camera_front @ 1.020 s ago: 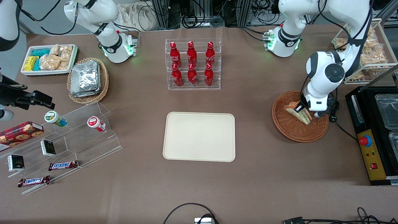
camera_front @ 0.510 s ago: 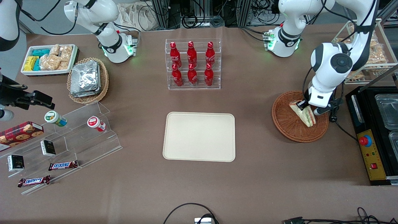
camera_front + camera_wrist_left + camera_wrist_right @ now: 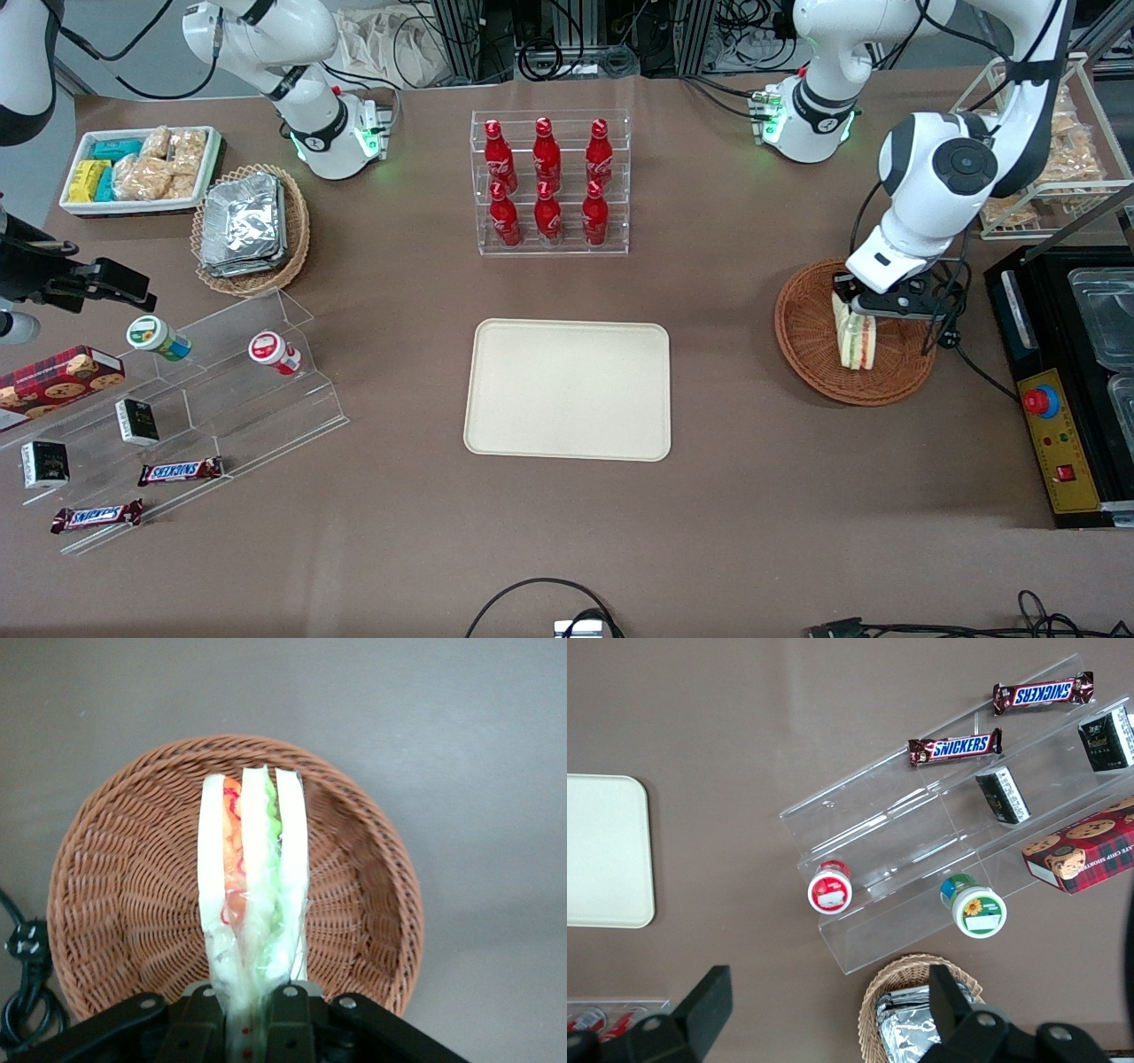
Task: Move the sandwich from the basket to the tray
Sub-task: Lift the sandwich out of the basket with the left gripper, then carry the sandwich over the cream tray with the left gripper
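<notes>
Six red bottles (image 3: 547,182) are standing in a clear rack in the upper middle of the front view, farther from the camera than the tray (image 3: 568,389), which is lying flat at mid-frame with nothing on it. Toward the working arm's end of the table, at the right of that view, the basket (image 3: 811,354) is sitting on the brown cloth, well apart from the tray. The gripper (image 3: 858,307) is hanging over the basket with its jaws closed tight on the sandwich (image 3: 856,339), pinching one end through the clear wrap. In the wrist view the sandwich (image 3: 254,877) is hanging edge-on over the basket (image 3: 115,877), white bread slices with orange, red and green between them; whether its lowest part is touching the weave I cannot tell.

Just beside the basket, at the right edge of the front view, a black box (image 3: 1063,390) with a red button is sitting, partly cut off by the frame. A wire rack of tan snack bags (image 3: 1059,151) is showing at upper right, half covered by the arm. Toward the parked arm's end, a lighter basket of foil packets (image 3: 250,226), a white bin of snacks (image 3: 142,168) and a clear stepped stand (image 3: 221,390) with chocolate bars and small tubs are filling the left side. A black plug (image 3: 25,941) is lying beside the basket in the wrist view.
</notes>
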You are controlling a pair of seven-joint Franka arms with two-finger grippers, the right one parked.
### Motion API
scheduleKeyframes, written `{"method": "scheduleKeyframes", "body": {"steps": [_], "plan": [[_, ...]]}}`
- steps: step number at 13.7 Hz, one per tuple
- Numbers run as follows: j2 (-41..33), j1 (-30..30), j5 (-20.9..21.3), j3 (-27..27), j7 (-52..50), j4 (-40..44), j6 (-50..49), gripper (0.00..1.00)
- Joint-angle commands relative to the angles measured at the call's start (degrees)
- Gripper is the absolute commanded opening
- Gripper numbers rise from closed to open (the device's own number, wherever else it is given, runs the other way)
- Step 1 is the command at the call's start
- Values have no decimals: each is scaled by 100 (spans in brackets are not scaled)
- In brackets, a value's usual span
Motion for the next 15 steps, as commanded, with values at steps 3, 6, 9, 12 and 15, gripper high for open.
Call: {"method": "scheduleKeyframes", "body": {"steps": [3, 6, 9, 12, 15], "plan": [[-5, -463, -209, -187, 8, 485, -221, 0], [504, -946, -316, -187, -368, 1151, -466, 0], [1022, -1324, -316, -187, -940, 2170, -1369, 0], [1637, -1693, -307, -187, -1599, 3041, -1698, 0], [2304, -2071, -219, -178, -2250, 3779, -1724, 0]]}}
